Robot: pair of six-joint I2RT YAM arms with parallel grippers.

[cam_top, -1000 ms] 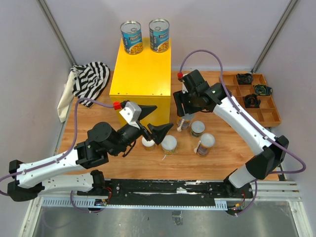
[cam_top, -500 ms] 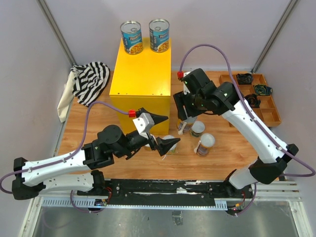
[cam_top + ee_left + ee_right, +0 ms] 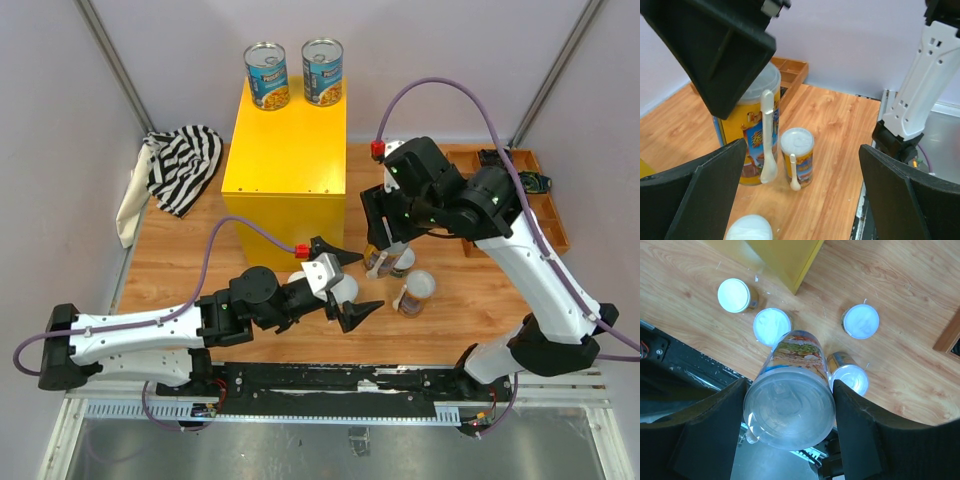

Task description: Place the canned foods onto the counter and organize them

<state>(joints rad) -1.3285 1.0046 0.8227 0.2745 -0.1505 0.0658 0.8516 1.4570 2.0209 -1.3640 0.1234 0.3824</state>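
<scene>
- My right fingers [image 3: 789, 425] are clenched on a tall can [image 3: 792, 360], near the yellow box [image 3: 285, 150];
- my left fingers [image 3: 352, 287] are released, over a short can [image 3: 747, 230] on the desk [image 3: 200, 260];
- two blue cans [image 3: 266, 75] stand on the box.

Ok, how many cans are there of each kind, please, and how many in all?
Blue-labelled metal-topped cans on the big yellow box: 2
Small white-lidded cans on the wooden table: 3
Tall yellow-labelled cans with clear plastic lid, one in the right gripper, one on the table: 2
Total: 7
</scene>
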